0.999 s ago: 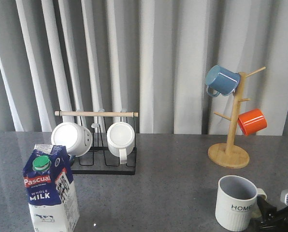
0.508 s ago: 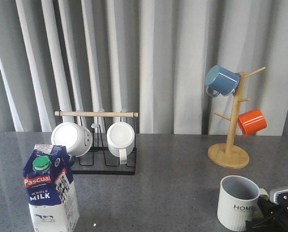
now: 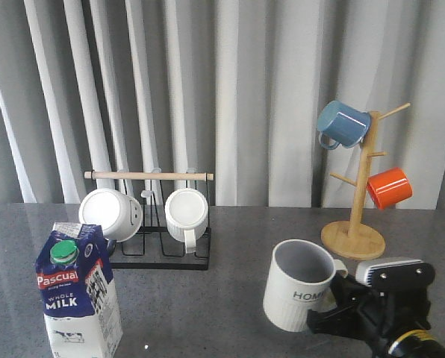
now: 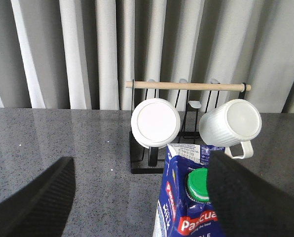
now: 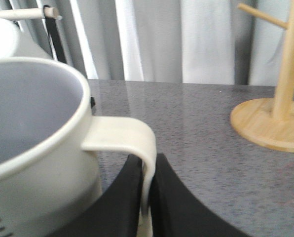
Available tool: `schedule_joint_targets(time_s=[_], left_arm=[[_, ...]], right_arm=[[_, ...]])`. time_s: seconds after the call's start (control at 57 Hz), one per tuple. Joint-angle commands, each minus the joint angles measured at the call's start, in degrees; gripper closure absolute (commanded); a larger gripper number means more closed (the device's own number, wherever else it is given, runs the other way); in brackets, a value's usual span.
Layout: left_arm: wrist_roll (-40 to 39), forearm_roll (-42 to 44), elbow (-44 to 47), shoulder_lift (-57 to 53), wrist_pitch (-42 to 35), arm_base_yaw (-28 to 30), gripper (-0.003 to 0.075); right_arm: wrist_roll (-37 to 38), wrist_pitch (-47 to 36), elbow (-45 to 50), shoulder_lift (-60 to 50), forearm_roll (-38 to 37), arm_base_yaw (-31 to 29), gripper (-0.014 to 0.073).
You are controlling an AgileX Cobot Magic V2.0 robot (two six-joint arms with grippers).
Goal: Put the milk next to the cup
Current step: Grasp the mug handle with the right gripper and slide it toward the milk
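The milk (image 3: 77, 294), a tall blue and white carton with a green cap, stands at the table's front left; it also shows in the left wrist view (image 4: 191, 197). My left gripper (image 4: 142, 197) is open short of it, one finger (image 4: 245, 197) in front of the carton's right side, the other (image 4: 36, 205) well clear on the left. My right gripper (image 5: 148, 197) is shut on the handle of the ribbed "HOME" cup (image 3: 299, 285) and holds it tilted, off the table, right of centre. The cup's grey inside shows at the left of the right wrist view (image 5: 28, 113).
A black rack (image 3: 160, 253) with a wooden bar holds two white mugs (image 3: 110, 215) (image 3: 187, 212) behind the milk. A wooden mug tree (image 3: 355, 231) at the back right carries a blue mug (image 3: 342, 124) and an orange mug (image 3: 390, 188). Curtains hang behind the table.
My right gripper has lifted the cup by its handle and carried it left and up from the front right corner. The milk and left gripper have not moved.
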Motion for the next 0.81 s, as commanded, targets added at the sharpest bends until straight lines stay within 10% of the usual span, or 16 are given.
schedule_joint_targets(time_s=[0.0, 0.28, 0.789], left_arm=[[-0.63, -0.5, -1.87, -0.08, -4.08, -0.27, 0.02], [-0.63, -0.5, -1.87, -0.08, -4.08, -0.27, 0.02], [-0.63, -0.5, -1.87, -0.08, -4.08, -0.27, 0.02]], right_arm=[[-8.61, -3.25, -2.91, -1.12, 12.27, 6.03, 0.0598], [-24.76, -3.93, -7.31, 6.9, 31.2, 17.21, 0.0598], [-25.25, -4.78, -7.17, 8.62, 32.68, 18.49, 0.0507]])
